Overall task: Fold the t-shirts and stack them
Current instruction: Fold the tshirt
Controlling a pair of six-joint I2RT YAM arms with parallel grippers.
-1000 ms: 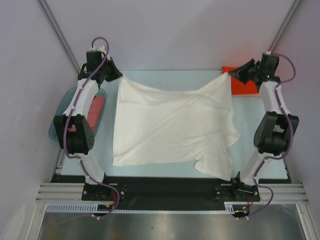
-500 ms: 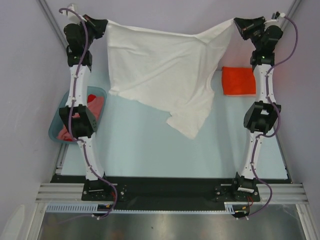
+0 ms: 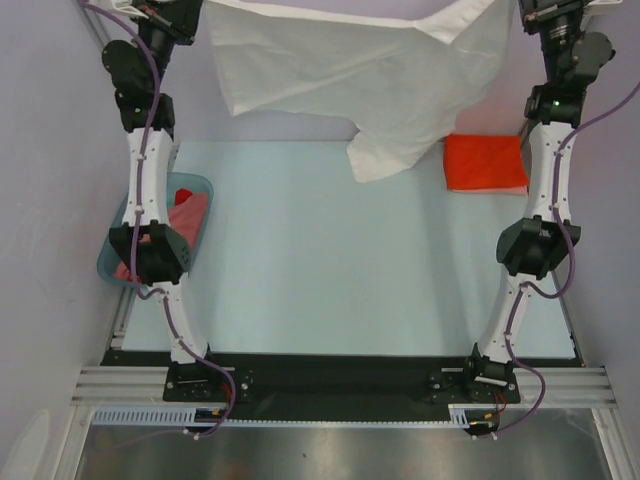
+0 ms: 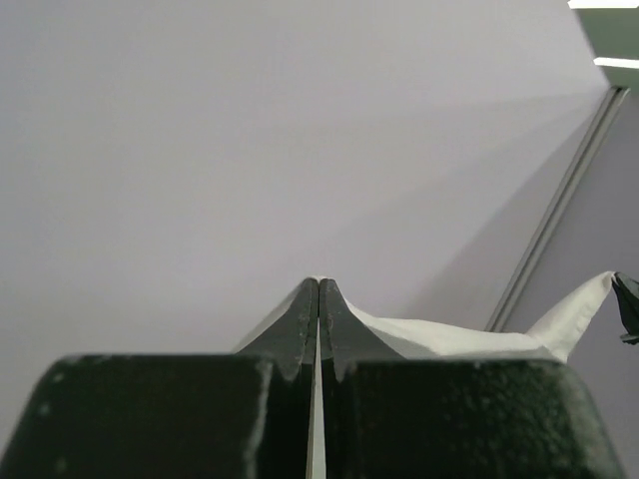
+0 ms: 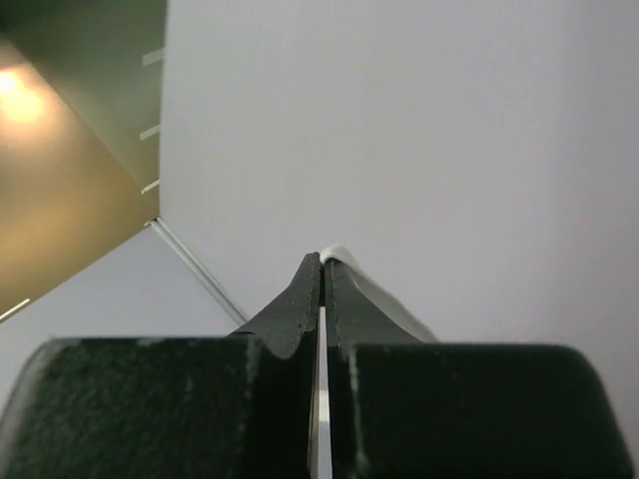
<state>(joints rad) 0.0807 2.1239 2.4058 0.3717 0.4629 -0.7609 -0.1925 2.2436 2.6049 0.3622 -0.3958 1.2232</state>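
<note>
A large white t-shirt (image 3: 350, 65) hangs spread in the air at the top of the overhead view, stretched between my two raised arms, its lower part dangling to about the table's far edge. My left gripper (image 4: 319, 284) is shut on its left corner, white cloth (image 4: 439, 337) trailing to the right. My right gripper (image 5: 322, 259) is shut on the right corner, cloth (image 5: 339, 254) at the tip. A folded orange-red t-shirt (image 3: 485, 162) lies at the far right of the table. Pink and red t-shirts (image 3: 185, 215) lie in the basin.
A blue-grey plastic basin (image 3: 110, 255) sits at the table's left edge beside my left arm. The pale blue table (image 3: 330, 270) spreads below the hanging shirt. Grey walls close in at the left, right and back.
Both arms have risen and reached farther back, lifting the white shirt off the table until it hangs in the air; the orange-red shirt is now uncovered.
</note>
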